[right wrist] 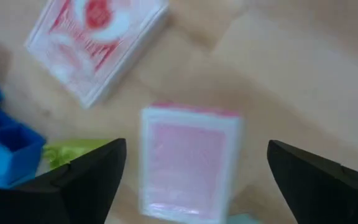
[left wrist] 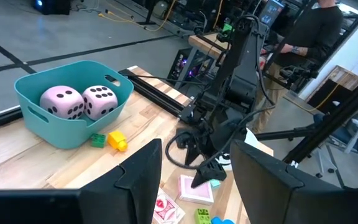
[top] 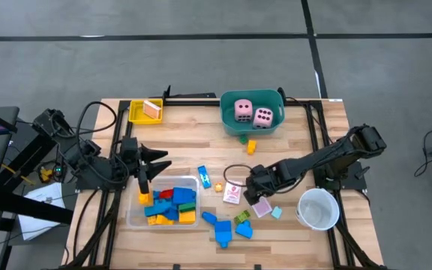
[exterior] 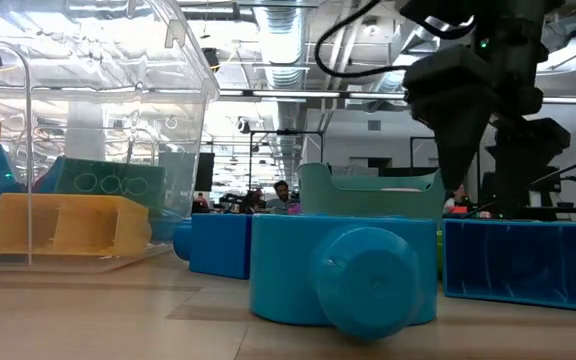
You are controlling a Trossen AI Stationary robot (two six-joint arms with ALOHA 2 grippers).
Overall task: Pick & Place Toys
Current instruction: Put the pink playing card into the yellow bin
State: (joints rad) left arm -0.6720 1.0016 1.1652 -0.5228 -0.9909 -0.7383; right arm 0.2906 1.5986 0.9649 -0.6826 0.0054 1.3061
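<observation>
Right now I see my right claw (right wrist: 194, 165) spread wide, hovering low over a pink-white card (right wrist: 188, 162) that lies flat on the tabletop (top: 298, 135) between its fingers, not gripped. Just beside it sits a second card with a red pattern (right wrist: 98, 43), and blue blocks (top: 223, 229) and a green block (top: 242, 218) lie close by. The white cup (top: 318, 208) stands near the right arm. My left claw (top: 142, 180) hangs over the clear tray (top: 131, 219), which holds blue, yellow and red blocks; I cannot tell whether its fingers hold anything. At the far edge, the two pink dice (top: 252, 113) rest in the teal tub (top: 235, 127), with a yellow block (top: 251, 146) just outside it.
</observation>
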